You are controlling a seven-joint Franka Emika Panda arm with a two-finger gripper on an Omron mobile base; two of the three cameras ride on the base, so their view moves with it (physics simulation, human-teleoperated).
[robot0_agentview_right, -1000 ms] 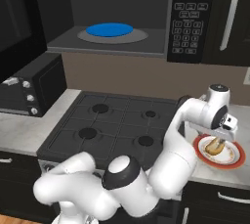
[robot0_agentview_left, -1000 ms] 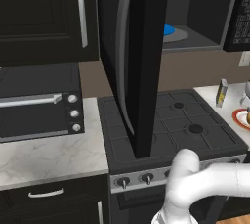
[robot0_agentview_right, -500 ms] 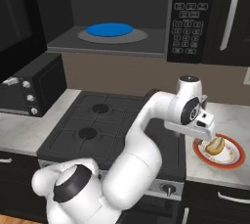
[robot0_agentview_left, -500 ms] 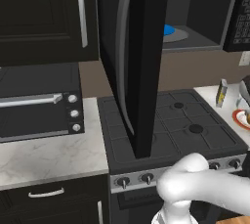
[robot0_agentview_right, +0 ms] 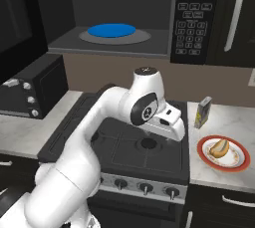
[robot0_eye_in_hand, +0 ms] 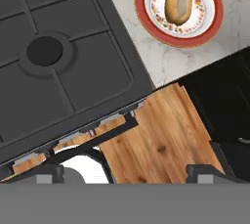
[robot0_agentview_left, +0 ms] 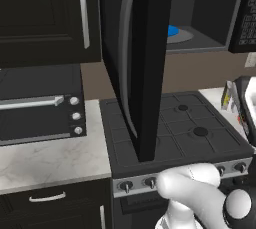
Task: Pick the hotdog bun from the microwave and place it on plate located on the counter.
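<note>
The tan hotdog bun (robot0_agentview_right: 219, 147) lies on the red-rimmed plate (robot0_agentview_right: 238, 165) on the counter right of the stove. In the hand view the bun (robot0_eye_in_hand: 178, 0) rests on the plate (robot0_eye_in_hand: 142, 12) at the top, well clear of my fingers. My gripper (robot0_eye_in_hand: 127, 174) is open and empty, hovering above the stove's front right corner; the hand (robot0_agentview_right: 167, 123) hangs left of the plate. The microwave (robot0_agentview_right: 191, 18) stands open, its door (robot0_agentview_left: 145, 63) swung out, with a blue dish (robot0_agentview_right: 111, 30) inside.
The black stove (robot0_agentview_right: 124, 145) lies under the arm. A smaller black oven with silver knobs (robot0_agentview_left: 40, 108) sits on the left counter. A small carton (robot0_agentview_right: 201, 112) stands behind the plate. Wooden floor (robot0_eye_in_hand: 156, 140) shows below the stove's front edge.
The hand has pulled away from above the plate and swung left over the stove's front right part. The bun stays on the plate.
</note>
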